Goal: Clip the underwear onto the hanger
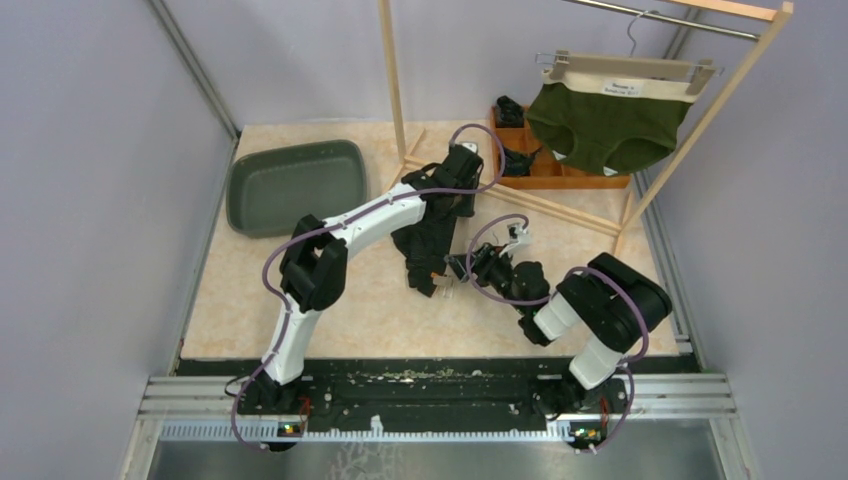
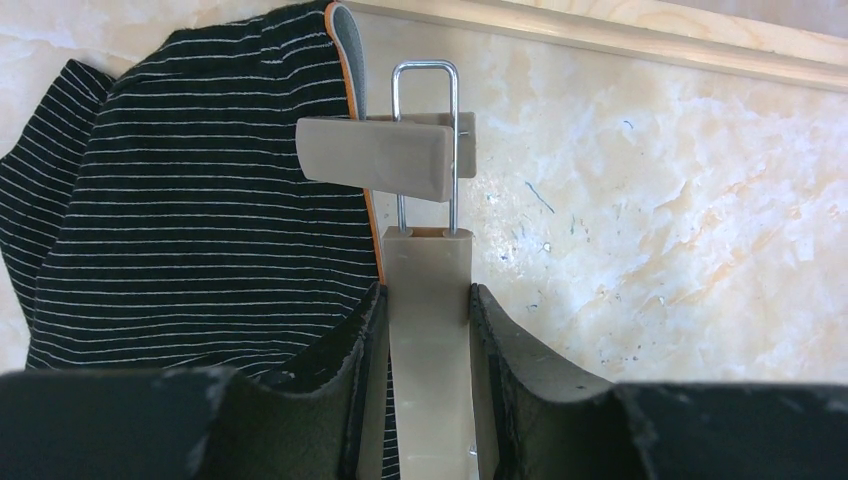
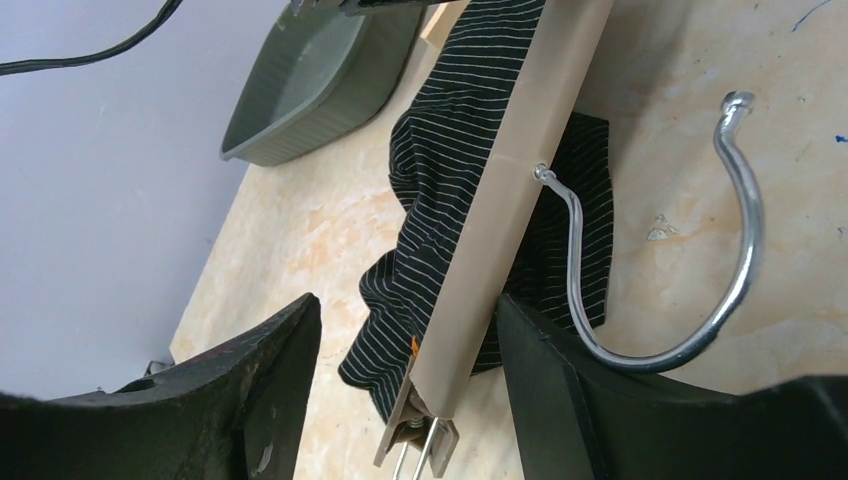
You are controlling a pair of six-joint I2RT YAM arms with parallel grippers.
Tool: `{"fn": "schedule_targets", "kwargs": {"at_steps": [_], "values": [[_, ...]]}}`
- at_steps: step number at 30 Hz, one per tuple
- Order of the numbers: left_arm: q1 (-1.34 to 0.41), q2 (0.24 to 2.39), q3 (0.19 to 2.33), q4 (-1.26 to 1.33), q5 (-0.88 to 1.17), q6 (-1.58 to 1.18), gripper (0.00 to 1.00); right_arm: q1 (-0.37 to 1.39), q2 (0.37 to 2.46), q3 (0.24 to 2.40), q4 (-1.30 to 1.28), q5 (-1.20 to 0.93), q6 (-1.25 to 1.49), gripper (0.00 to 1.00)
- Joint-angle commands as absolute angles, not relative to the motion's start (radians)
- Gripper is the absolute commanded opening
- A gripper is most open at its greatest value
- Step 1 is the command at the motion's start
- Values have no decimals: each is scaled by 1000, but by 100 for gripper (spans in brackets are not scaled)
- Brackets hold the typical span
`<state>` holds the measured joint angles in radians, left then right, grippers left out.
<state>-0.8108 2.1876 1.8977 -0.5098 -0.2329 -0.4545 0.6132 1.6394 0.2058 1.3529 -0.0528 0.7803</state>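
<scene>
Your left gripper (image 2: 427,310) is clamped on the smooth beige plastic hanger (image 2: 428,260) bar. The soft black pinstriped underwear (image 2: 200,200) lies crumpled just beside it (orange-edged waistband passing behind the clip (image 2: 380,155)). Your right gripper (image 3: 405,305) straddles the bar's other end, jaws wide.

The hanger (image 3: 500,220) is a flat beige bar with a bent steel hook (image 3: 735,250) pinned at its middle and a wire-sprung beige clip (image 2: 385,155) near each end. It lies slanted, low over the marbled tabletop (image 1: 330,310), with one end clamped in the left pincer (image 2: 428,295). The underwear (image 1: 425,245) is black with thin white stripes and an orange-edged waistband. It sits crumpled on the tabletop, partly beneath the bar. The waistband edge runs up behind one clip and seems tucked there, though any bite on the cloth is hidden.
</scene>
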Motion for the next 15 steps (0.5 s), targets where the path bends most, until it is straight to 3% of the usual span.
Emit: {"fn": "schedule_targets", "kwargs": {"at_steps": [1,10,15], "values": [[-809,2116,1890,-477,-200,-479,0,624,1678,256,1410,-41,778,63],[-810,2086,1869,-462,-184,-494,0,644,1729,307,1399,-21,767,56],[-810,2071,1845,-452,-182,-496,0,644,1729,314,1383,-10,765,32]]}}
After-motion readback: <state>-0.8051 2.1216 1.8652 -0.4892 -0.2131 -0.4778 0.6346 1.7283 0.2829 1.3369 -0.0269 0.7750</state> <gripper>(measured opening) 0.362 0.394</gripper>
